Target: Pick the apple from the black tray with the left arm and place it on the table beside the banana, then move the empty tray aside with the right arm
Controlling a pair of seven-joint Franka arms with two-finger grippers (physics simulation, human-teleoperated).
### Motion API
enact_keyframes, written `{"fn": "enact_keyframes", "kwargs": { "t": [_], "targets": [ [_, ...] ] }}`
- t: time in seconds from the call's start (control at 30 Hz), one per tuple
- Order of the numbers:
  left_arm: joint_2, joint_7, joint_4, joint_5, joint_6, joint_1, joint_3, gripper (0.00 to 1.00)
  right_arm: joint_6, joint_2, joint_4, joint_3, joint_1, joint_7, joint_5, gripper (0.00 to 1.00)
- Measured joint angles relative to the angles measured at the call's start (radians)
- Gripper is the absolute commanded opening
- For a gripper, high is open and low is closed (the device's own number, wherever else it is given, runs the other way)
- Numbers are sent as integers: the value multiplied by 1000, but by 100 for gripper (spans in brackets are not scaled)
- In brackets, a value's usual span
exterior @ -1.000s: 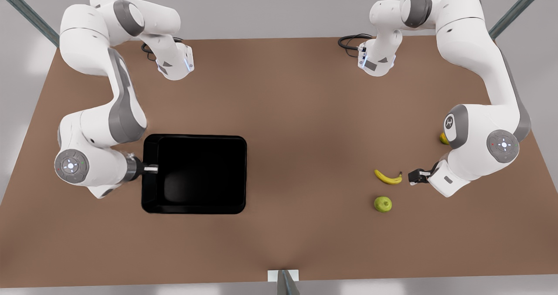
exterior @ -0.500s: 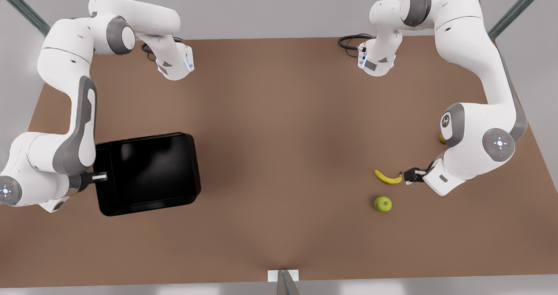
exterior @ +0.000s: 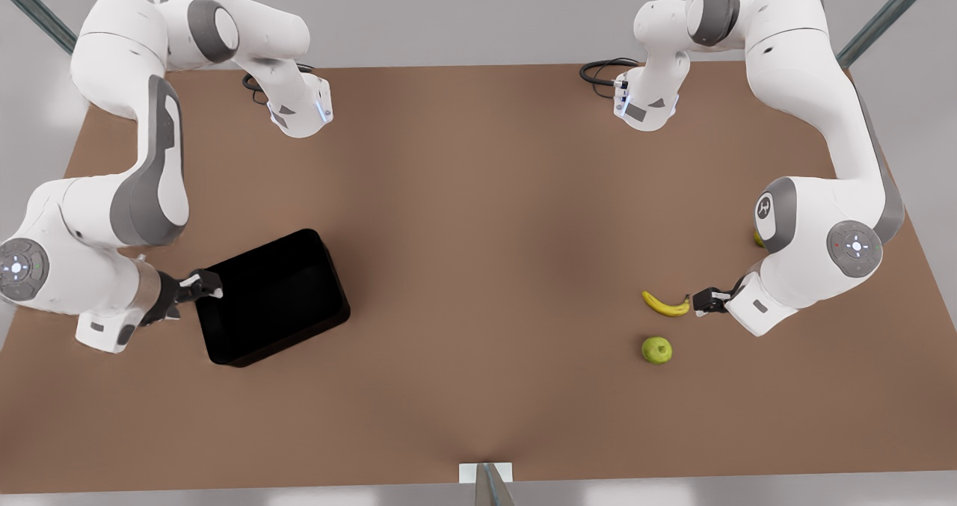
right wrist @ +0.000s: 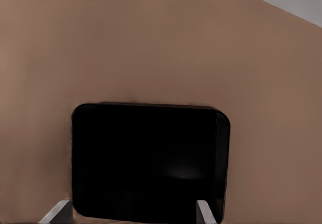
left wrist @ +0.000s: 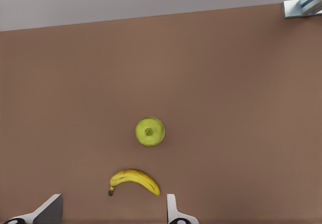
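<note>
A: What are you seeing on the table (exterior: 478,267), biggest thing first?

B: You're looking at the tray (exterior: 273,297) sitting on the table far toward the front view's left, turned at an angle and well apart from the fruit. It is lying empty, its dark floor bare in the right wrist view (right wrist: 151,158).

A: And the grippers?

B: The right gripper (exterior: 205,288) is hovering just beside the tray's near-left rim; its fingers (right wrist: 60,211) are spread wide, and you cannot tell from these views whether they are touching the rim. Well apart from the tray, at the front view's right, the left gripper (exterior: 699,300) is hanging just beside the banana's dark tip with its fingers (left wrist: 171,209) standing wide apart, holding nothing.

A: Where is the fruit lying?

B: The banana (exterior: 665,304) is lying on the table far from the tray. The apple (exterior: 656,350) is resting upright on the table near the banana, not touching it, on the side away from the arm bases.
</note>
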Motion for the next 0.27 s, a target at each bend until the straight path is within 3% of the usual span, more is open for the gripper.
{"fn": "enact_keyframes", "kwargs": {
  "t": [0.1,0.27],
  "targets": [
    [0,0,0,0,0,0,0,100,-27,-43,0,41,61,78,1,100],
    [2,2,2,3,0,-14,-2,100,-56,-49,0,31,55,192,2,100]
  ]
}}
